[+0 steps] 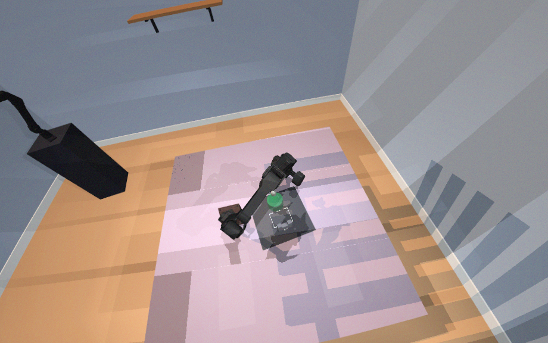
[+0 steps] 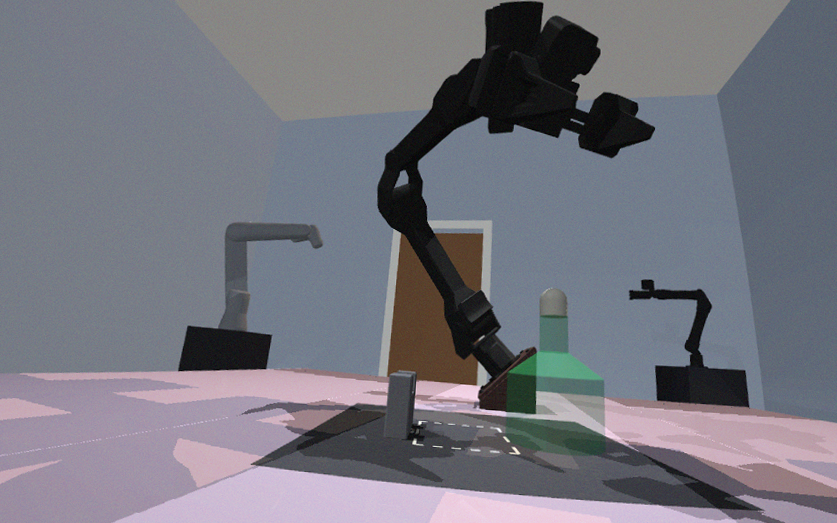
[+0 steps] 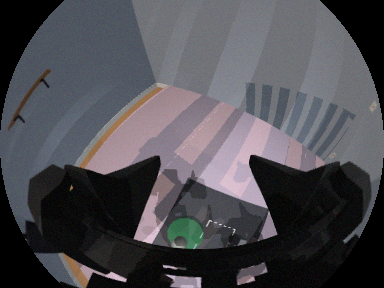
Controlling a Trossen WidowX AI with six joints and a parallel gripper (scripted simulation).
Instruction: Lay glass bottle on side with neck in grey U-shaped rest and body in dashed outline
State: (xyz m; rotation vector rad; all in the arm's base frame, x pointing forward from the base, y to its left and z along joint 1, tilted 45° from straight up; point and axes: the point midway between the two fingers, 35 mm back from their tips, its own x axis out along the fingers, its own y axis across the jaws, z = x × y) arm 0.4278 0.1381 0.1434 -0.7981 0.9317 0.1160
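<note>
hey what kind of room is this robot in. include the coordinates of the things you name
Probably a robot lab or test room: more robot arms stand on black pedestals, a black one [image 1: 21, 105] [image 2: 701, 316] and a grey one [image 2: 235, 260], and a dashed outline [image 1: 270, 220] [image 2: 466, 449] marks a dark mat.

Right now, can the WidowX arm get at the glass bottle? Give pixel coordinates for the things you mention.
Probably yes: the end effector [image 2: 612, 124] [image 3: 206, 160] is open, above the upright glass bottle [image 1: 274, 199] [image 2: 554, 402] [image 3: 185, 233], with nothing visible between them.

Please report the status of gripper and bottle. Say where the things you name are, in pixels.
Gripper [image 3: 206, 160] open, nothing held, above bottle level. Glass bottle [image 1: 274, 200] [image 2: 556, 402] [image 3: 185, 232] upright beside dashed outline [image 1: 270, 220] [image 2: 466, 449] [image 3: 221, 224]. No obstruction seen between them.
</note>
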